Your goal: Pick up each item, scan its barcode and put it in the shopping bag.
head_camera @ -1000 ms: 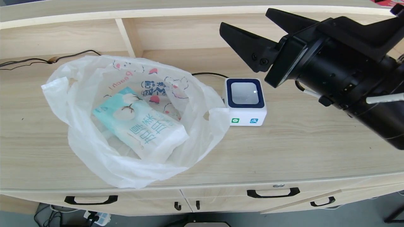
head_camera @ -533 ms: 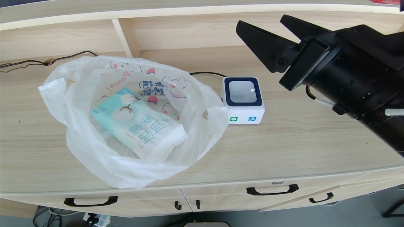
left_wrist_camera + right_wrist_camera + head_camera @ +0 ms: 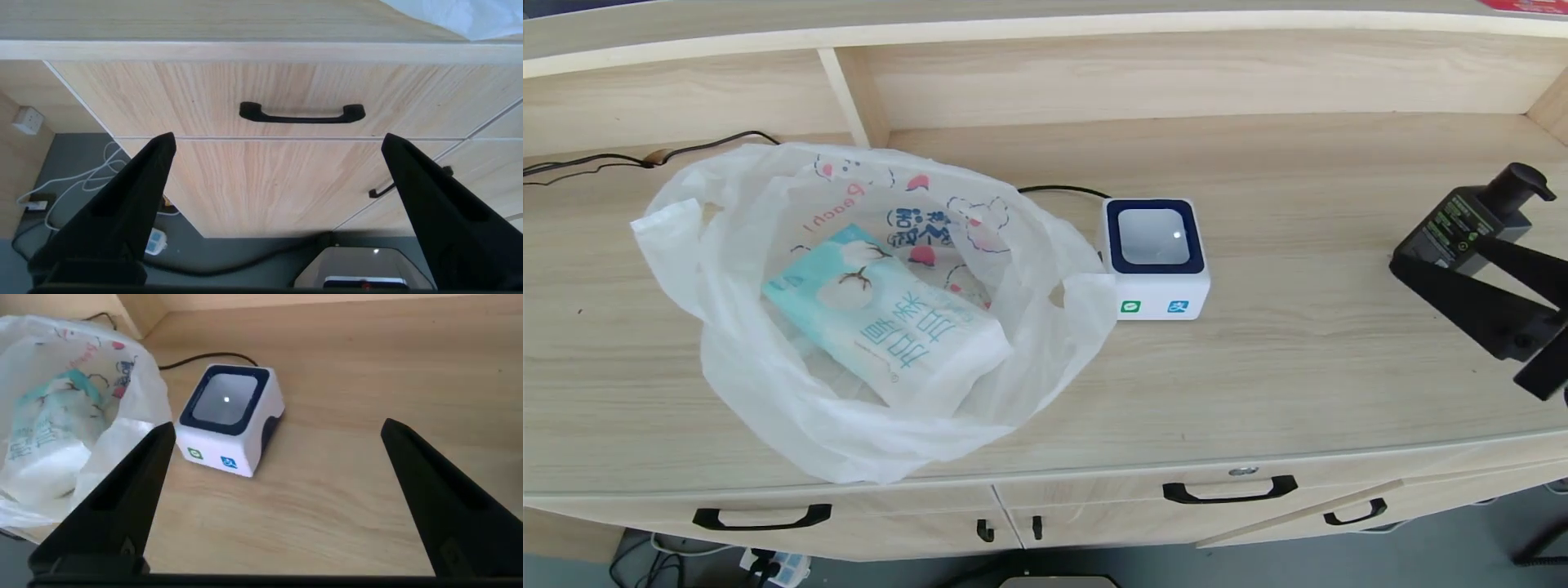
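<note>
A white plastic shopping bag (image 3: 727, 343) lies open on the left of the wooden counter (image 3: 1298, 367), with a pale blue tissue pack (image 3: 890, 327) inside it. The white cube scanner (image 3: 1156, 261) with a dark-rimmed window stands just right of the bag. At the far right stands a dark pump bottle (image 3: 1462, 216). My right gripper (image 3: 1436, 251) is open in front of the bottle and hides its base. From the right wrist, that gripper (image 3: 278, 429) points towards the scanner (image 3: 231, 416) and the bag (image 3: 122, 416), with nothing between its fingers. My left gripper (image 3: 278, 143) is open below the counter.
A black cable (image 3: 1062, 192) runs from the scanner towards the back shelf, and another cable (image 3: 645, 155) lies at the back left. Drawer fronts with black handles (image 3: 1229, 492) line the counter's front; the left gripper faces one handle (image 3: 301, 114).
My right arm has drawn back to the right and lower, from above the scanner to the counter's right end, uncovering the pump bottle. Bag, pack and scanner have stayed in place.
</note>
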Available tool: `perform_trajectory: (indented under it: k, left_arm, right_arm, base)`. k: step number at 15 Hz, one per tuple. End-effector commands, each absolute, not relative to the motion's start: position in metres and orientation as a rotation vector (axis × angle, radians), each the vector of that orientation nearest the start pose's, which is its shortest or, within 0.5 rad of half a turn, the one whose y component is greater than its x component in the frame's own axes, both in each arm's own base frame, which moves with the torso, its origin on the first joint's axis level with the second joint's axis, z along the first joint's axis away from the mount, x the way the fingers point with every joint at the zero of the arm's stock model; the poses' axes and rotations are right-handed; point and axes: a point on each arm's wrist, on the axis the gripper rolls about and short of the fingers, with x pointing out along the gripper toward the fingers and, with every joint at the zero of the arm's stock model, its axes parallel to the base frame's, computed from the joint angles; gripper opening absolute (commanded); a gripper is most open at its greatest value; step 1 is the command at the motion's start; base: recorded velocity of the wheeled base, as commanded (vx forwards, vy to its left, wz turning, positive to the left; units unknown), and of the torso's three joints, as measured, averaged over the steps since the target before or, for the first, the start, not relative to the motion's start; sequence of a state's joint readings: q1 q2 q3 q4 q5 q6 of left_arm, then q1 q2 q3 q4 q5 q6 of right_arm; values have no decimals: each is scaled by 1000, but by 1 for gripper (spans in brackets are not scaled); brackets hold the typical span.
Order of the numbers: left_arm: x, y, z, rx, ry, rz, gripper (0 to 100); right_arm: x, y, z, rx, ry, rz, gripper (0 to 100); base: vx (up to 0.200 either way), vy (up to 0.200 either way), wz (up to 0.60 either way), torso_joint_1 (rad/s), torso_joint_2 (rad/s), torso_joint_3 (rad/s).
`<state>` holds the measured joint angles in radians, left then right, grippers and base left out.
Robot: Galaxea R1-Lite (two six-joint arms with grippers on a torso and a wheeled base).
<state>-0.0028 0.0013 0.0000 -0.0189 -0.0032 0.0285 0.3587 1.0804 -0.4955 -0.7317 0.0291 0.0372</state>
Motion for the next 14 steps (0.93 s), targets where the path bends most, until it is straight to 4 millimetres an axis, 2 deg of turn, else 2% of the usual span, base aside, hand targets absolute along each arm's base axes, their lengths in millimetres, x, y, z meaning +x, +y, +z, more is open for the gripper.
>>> perform_trajectory:
  k: [1,2,3,6,9,10,11,14]
  left_arm:
    - [-23,0,78,28,-18,-4,100]
    - [-23,0,78,28,-18,-6,100]
    - [-23,0,78,28,-18,-6,100]
    - [-23,0,77,28,-17,-6,100]
    - [-23,0,78,28,-18,-6,100]
    - [-23,0,78,29,-18,-4,100]
    - [-23,0,77,28,-17,-6,100]
    - [-23,0,78,29,-18,-6,100]
  right_arm:
    - [111,13,230,71,-95,255,100]
    - [110,12,227,70,-88,247,100]
    - [99,10,212,68,-67,234,100]
    - [87,4,193,84,-38,151,100]
    - [88,1,197,116,-54,128,100]
    - [90,0,209,112,-91,118,100]
    - [93,-2,213,111,-98,95,100]
    - [103,-11,210,133,-56,10,100]
  base:
    - [0,0,0,0,0,0]
    - [0,0,0,0,0,0]
    - [0,0,0,0,0,0]
    - [0,0,0,0,0,0]
    - [0,0,0,0,0,0]
    - [0,0,0,0,0,0]
    - [0,0,0,0,0,0]
    - [0,0,0,0,0,0]
